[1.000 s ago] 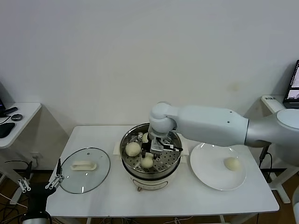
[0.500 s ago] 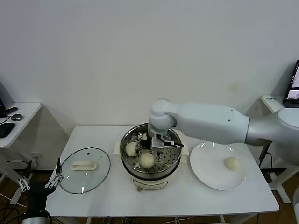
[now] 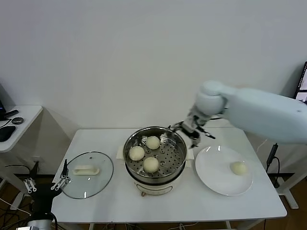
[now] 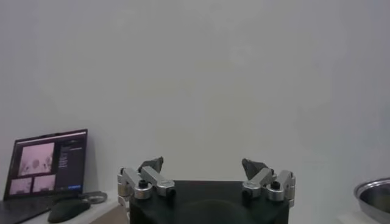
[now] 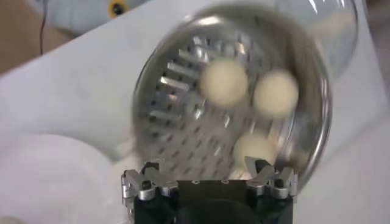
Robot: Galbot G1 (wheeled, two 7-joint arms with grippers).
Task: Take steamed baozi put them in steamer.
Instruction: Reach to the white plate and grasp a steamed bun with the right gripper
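Observation:
The steel steamer (image 3: 180, 143) stands mid-table on a white cooker base and holds three cream-white baozi: one at the back (image 3: 153, 142), one on the left (image 3: 136, 153), one at the front (image 3: 151, 164). A fourth baozi (image 3: 238, 167) lies on the white plate (image 3: 211, 175) to the right. My right gripper (image 3: 193, 131) is open and empty, raised above the steamer's back right rim. The right wrist view shows the steamer (image 5: 177, 97) and its three baozi (image 5: 224, 81) below the open gripper (image 5: 206, 167). My left gripper (image 3: 47, 179) is held raised at the table's left front corner, open.
A round glass lid (image 3: 98, 184) with a white handle (image 3: 86, 169) lies on the table (image 3: 182, 206) left of the steamer. A side desk (image 3: 21, 117) stands at far left. A laptop (image 4: 49, 161) shows in the left wrist view.
My right gripper has let go of a baozi in the steamer, risen out of the basket and moved right toward the plate. Three baozi now lie uncovered in the steamer.

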